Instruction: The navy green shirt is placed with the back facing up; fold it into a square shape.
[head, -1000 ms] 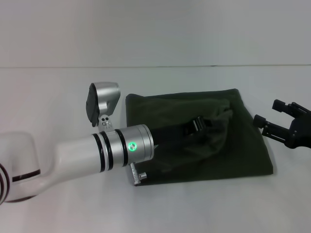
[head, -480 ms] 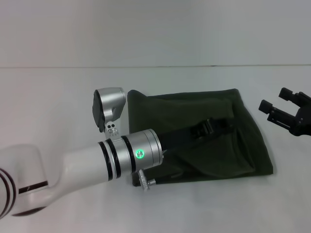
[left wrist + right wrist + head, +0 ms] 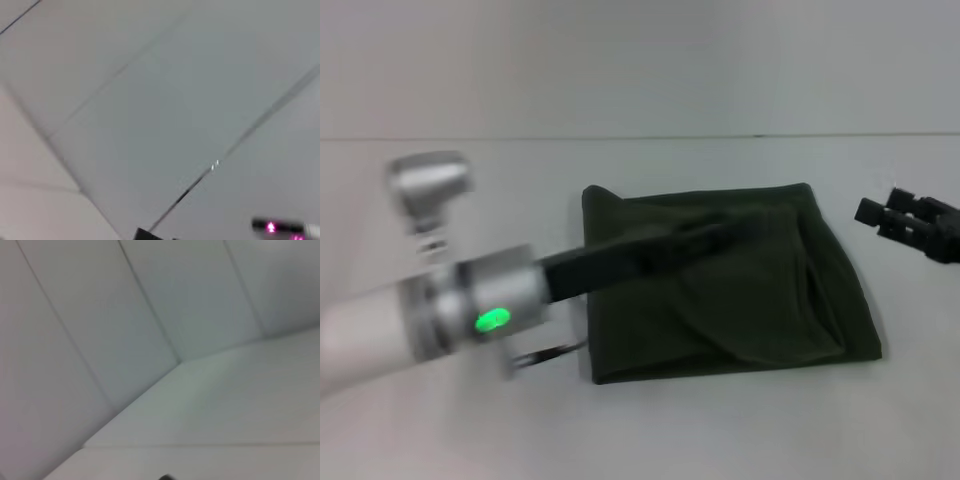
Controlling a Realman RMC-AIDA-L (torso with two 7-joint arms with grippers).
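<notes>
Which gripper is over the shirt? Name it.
The left gripper: it reaches across the folded navy green shirt. The right gripper hangs off the shirt's right side.

The navy green shirt (image 3: 730,280) at centre frame is soft matt cloth, dark olive, its surface creased and folded. The table (image 3: 740,430) under it is a smooth, pale, matt surface. At lower left, the left arm's wrist section (image 3: 470,305) looks like brushed, satiny metal, joined to glossy white plastic housing (image 3: 365,335). The left gripper (image 3: 720,236) and the right gripper (image 3: 910,222), at the right edge, look like matt black plastic
</notes>
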